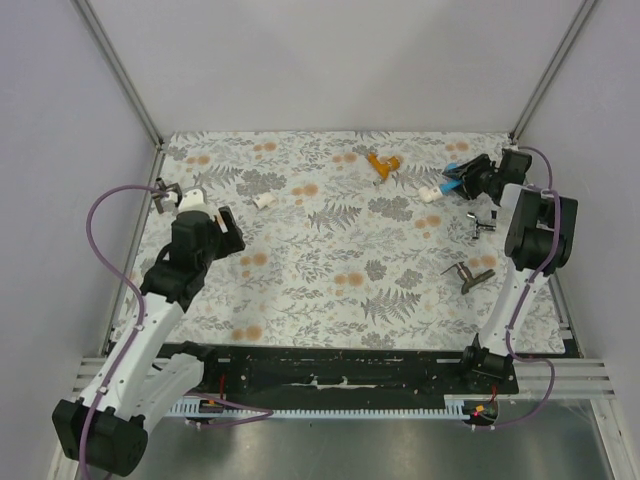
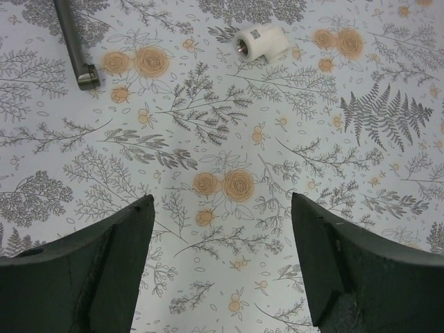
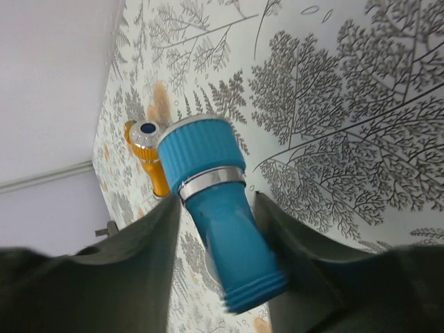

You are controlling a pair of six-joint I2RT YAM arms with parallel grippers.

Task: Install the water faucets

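tool on right (image 3: pixel 218 208) opens around blue faucet (image 3: pixel 208 156) (orange faucet (image 3: pixel 157 175) beyond); left tool (image 2: pixel 222 208) wide, white fitting (image 2: pixel 261 43) ahead.

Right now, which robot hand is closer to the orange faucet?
The right gripper. It sits just to the right of the orange faucet, with the blue faucet between its fingers. The left gripper is open over the table's left side, much farther away.

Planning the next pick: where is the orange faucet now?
Top view: the orange faucet lies far on the table, right of centre, left of the blue faucet at the right tool.
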